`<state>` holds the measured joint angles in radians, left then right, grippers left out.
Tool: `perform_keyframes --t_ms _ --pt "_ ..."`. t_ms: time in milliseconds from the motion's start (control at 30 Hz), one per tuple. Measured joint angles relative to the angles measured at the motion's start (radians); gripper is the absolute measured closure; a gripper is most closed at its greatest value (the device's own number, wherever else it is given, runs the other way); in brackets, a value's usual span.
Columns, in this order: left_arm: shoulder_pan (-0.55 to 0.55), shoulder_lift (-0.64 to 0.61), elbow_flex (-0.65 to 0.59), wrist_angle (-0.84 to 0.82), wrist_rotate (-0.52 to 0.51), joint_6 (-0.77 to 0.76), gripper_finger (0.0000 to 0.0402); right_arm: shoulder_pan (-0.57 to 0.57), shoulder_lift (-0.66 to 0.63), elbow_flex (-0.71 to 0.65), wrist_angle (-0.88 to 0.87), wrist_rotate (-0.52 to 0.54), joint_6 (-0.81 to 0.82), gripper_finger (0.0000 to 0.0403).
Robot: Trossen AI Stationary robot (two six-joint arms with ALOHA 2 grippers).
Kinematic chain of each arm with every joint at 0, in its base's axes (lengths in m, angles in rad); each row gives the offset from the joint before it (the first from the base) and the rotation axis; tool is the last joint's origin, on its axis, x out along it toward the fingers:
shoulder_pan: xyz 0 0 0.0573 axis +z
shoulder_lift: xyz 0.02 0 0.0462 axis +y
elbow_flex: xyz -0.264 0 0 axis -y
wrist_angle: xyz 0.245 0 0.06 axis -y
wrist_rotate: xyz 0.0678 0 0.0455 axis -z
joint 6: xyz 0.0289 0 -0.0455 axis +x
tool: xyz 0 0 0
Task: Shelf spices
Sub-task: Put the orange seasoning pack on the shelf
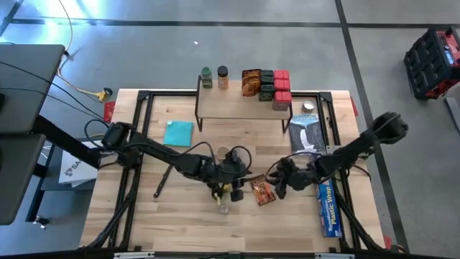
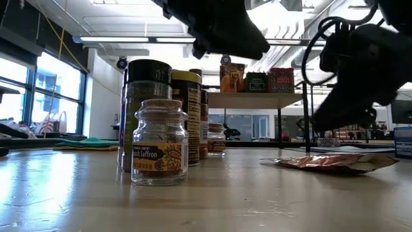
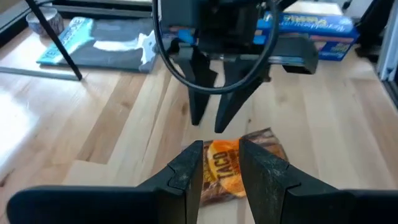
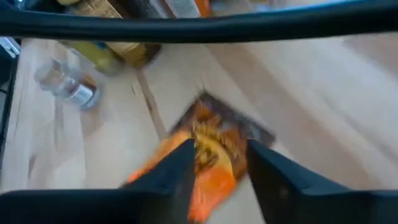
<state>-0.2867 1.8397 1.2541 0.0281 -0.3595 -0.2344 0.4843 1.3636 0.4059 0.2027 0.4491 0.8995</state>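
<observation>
Lower centre of the high view: right tool hangs just over the orange taco packet lying flat on the desk — fingers parted, straddling it, nothing gripped. Left tool sits just left of the packet above a cluster of jars, fingers slightly apart and empty. Upper centre, the shelf carries two jars, a packet and red boxes — blue wrap box at lower right.

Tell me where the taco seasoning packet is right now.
In the high view the taco seasoning packet lies flat on the table near its front middle, between the two grippers, just right of the jar cluster.
</observation>
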Motion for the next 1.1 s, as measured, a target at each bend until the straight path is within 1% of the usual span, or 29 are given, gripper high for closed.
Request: perform_keyframes --t_ms 100,167,267,367,467,567,867,900,967,1100 --pt "0.000 0.000 0.000 -0.014 -0.001 0.000 0.0303 -0.002 0.068 0.023 -0.003 0.080 -0.052 0.0210" --pt "0.000 0.000 0.000 -0.015 -0.008 0.000 0.0303 -0.014 0.122 0.046 -0.002 0.112 -0.069 0.0192" --pt "0.006 0.000 0.000 -0.015 -0.009 0.001 0.0303 -0.036 0.207 0.079 -0.003 0.119 -0.070 0.0187" --pt "0.010 0.000 0.000 -0.016 -0.003 0.000 0.0303 -0.048 0.275 0.109 -0.003 0.076 -0.071 0.0195" --pt "0.011 -0.001 0.000 -0.015 0.004 0.000 0.0303 -0.048 0.307 0.126 -0.002 0.066 -0.070 0.0212" --pt "0.008 0.000 0.000 -0.016 0.007 0.000 0.0303 -0.043 0.311 0.127 -0.001 0.062 -0.065 0.0242" --pt "0.008 0.000 0.000 -0.023 0.006 0.000 0.0303 -0.043 0.311 0.128 -0.038 0.024 -0.093 0.0388" --pt "0.008 0.000 0.000 -0.027 0.007 0.000 0.0303 -0.043 0.308 0.128 -0.047 0.020 -0.093 0.0395" --pt "0.008 -0.001 0.000 -0.036 0.007 0.000 0.0303 -0.043 0.295 0.128 -0.065 0.018 -0.082 0.0394" --pt "0.008 -0.001 0.000 -0.052 0.006 -0.035 0.0303 -0.024 0.221 0.121 -0.132 0.024 -0.063 0.0400"
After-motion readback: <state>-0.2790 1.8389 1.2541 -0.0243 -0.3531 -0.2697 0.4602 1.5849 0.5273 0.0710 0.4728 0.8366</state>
